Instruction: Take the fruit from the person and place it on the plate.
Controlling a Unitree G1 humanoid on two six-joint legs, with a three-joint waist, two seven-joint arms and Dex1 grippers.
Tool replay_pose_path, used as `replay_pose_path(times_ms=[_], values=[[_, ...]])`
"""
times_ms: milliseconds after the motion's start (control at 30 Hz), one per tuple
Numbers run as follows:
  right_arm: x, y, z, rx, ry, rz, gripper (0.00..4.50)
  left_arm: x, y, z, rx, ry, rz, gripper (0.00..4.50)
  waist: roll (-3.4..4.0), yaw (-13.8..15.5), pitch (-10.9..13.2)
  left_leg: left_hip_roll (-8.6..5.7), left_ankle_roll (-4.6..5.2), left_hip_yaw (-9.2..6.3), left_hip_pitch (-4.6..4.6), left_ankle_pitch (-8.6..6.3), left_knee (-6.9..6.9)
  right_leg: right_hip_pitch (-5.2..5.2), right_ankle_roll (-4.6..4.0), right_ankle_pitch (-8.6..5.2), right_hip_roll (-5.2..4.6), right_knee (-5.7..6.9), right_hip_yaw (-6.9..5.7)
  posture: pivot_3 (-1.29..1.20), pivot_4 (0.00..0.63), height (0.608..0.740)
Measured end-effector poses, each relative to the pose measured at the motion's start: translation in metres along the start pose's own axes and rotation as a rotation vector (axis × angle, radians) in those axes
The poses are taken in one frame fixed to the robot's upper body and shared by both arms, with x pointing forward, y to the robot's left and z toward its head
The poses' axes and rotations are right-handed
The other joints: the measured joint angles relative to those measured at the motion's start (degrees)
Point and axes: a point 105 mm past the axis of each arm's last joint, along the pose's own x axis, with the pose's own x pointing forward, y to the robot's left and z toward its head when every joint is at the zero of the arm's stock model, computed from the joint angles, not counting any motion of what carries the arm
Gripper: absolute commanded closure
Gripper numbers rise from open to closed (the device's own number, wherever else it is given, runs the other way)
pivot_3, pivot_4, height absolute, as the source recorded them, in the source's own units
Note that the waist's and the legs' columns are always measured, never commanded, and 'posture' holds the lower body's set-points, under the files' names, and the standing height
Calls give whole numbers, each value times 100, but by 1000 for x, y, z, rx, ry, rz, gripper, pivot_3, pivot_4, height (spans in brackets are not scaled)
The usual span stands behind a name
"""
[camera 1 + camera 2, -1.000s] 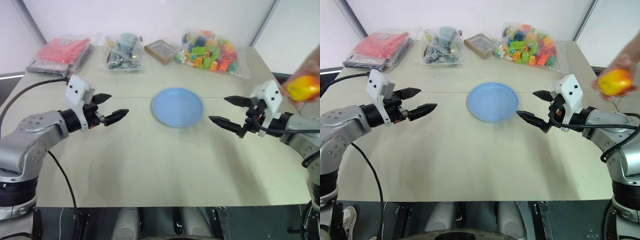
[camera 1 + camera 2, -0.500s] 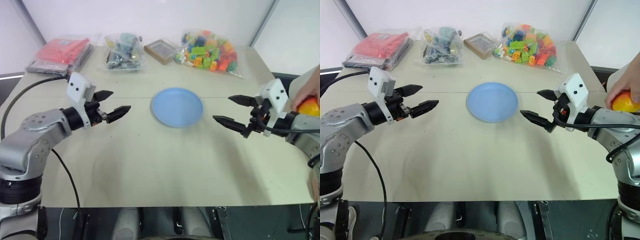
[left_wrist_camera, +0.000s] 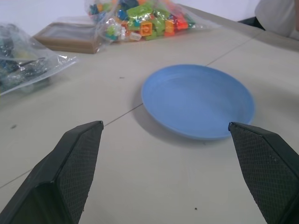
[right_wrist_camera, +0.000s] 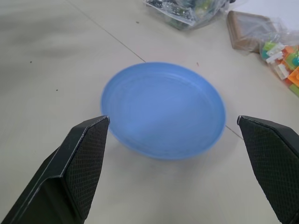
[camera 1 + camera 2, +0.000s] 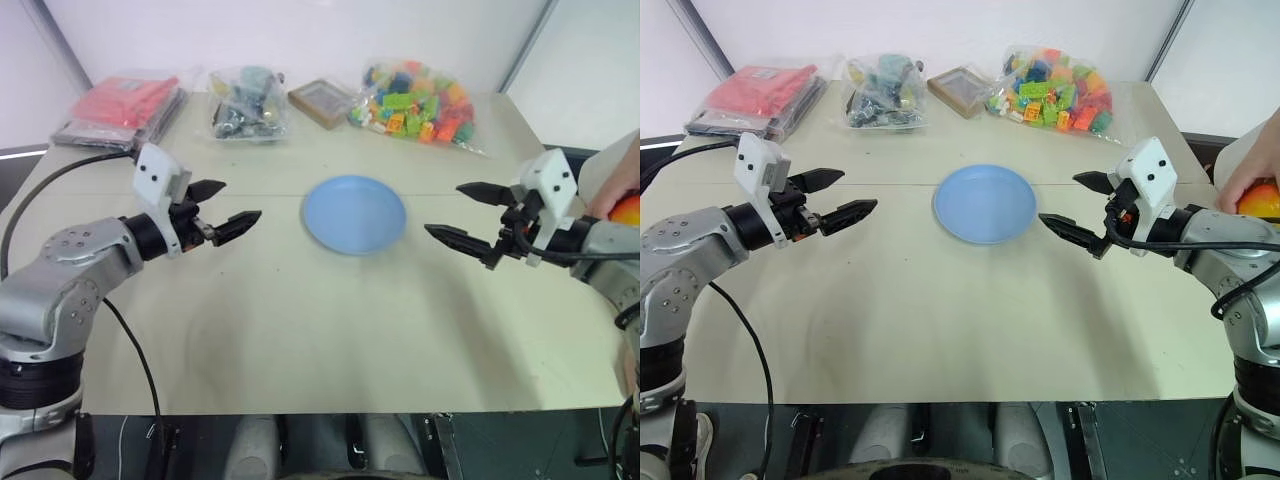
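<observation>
The light-blue plate (image 5: 355,213) lies empty in the middle of the table. My left gripper (image 5: 238,202) hovers open to its left, pointing at it. On the plate's right my right gripper (image 5: 445,208) is open too, also aimed at the plate (image 4: 163,109). At the far right edge the person's hand (image 5: 1252,165) holds the yellow-orange fruit (image 5: 1262,200) just behind my right wrist, partly hidden by the picture's edge. Nothing sits between either gripper's fingers.
Along the table's far edge lie red packets (image 5: 125,105), a clear bag of dark parts (image 5: 248,100), a brown box (image 5: 320,100) and a bag of colourful bricks (image 5: 420,100). A black cable (image 5: 60,175) trails off the left arm.
The person's hand has lowered the fruit at the right edge, down to behind my right wrist. Both grippers stay open and in place.
</observation>
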Motion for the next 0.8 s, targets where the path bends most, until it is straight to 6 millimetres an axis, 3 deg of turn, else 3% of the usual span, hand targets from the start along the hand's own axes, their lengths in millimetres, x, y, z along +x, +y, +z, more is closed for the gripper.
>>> replay_pose_path(times_ms=[800], values=[[0,-1,-1,8,4,-9,14,4,-1,7,18,-40,-3,0,0,0,0,0,0,0,0,0,2,1,0,0,0,1,0,0,150,731]])
